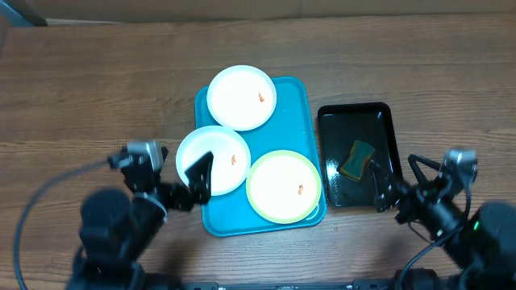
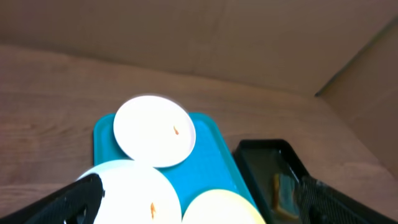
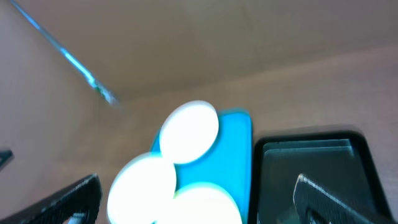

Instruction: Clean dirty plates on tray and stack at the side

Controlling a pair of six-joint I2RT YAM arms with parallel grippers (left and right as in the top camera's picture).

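Nearest: left claw [image 2: 199, 190], fingers at the two bottom corners of its own view, spread wide, nothing gripped. Right claw [image 3: 196, 190] the same: wide apart, holding nothing. That view is blurred.

Overhead: blue tray [image 1: 297, 113] mid-table, all three plates on it. Far white plate [image 1: 242, 97] hangs over the back-left corner. Near white plate [image 1: 226, 153] overhangs the left edge. Green-rimmed plate [image 1: 284, 186] sits front right. Each carries a small orange smear. My left claw overlaps the near white plate's left side; it's well above, not touching. Right claw is at the front of the black tray [image 1: 355, 121], which lies just right of the blue tray with a sponge [image 1: 356, 159] inside.

Green rim reads clearly only from overhead. Smears are lost in the right wrist blur. Wrist views show a cardboard wall [image 2: 186, 37] behind the wood-grain table [image 1: 81, 97].
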